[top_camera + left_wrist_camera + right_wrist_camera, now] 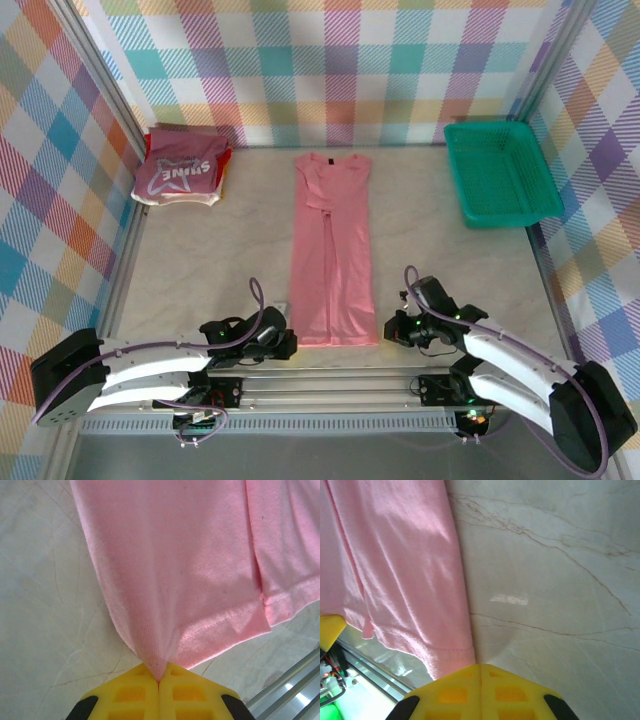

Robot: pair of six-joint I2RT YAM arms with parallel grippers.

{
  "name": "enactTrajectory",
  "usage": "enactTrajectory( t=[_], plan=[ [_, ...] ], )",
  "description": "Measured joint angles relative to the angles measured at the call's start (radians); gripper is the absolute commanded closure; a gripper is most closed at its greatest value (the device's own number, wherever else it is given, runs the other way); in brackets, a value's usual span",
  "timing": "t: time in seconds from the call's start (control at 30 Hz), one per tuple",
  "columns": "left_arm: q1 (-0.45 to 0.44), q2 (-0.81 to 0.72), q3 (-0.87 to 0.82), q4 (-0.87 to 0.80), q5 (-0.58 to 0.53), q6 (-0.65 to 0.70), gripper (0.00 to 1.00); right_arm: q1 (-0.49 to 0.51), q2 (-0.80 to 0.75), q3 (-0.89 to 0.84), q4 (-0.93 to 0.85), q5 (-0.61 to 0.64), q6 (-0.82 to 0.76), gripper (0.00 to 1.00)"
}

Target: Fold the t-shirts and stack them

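The only writing we can read is the white lettering on the dark pink shirt (178,172), which tops the stack (215,170) in the back left corner. It looks like "SHINE", though the letters are small. Cream and red edges show under it.

The pink shirt (332,250) lies flat in the middle of the table (200,270). It is folded into a long narrow strip, with the collar toward the back wall and the hem toward us. Its two long edges run straight from back to front. The hem sits just short of the metal rail (330,385) along the near edge.

The left gripper (288,345) is at the hem's left corner. In the left wrist view its yellow fingers (135,692) are pressed together on that corner, and the cloth puckers into the seam between them.

The right gripper (392,328) is just beside the hem's right corner. In the right wrist view its fingers (510,692) meet with no gap, and the hem runs up against the left fingertip. We cannot tell whether any cloth is caught there.

Bare marbled table lies on both sides of the strip. The basket (497,170) sits in the back right corner, well apart from the shirt.
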Motion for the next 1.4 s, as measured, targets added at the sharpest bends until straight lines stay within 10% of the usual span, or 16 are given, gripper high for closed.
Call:
enactTrajectory(
  t=[0.17, 1.4],
  plan=[
    [0.000, -0.003, 0.000, 0.000, -0.013, 0.000, 1.00, 0.017, 0.002, -0.012, 0.025, -0.020, 0.034, 0.62],
    [0.000, -0.003, 0.000, 0.005, -0.017, 0.000, 1.00, 0.155, 0.225, 0.076, 0.121, -0.020, 0.083, 0.69]
  ],
)
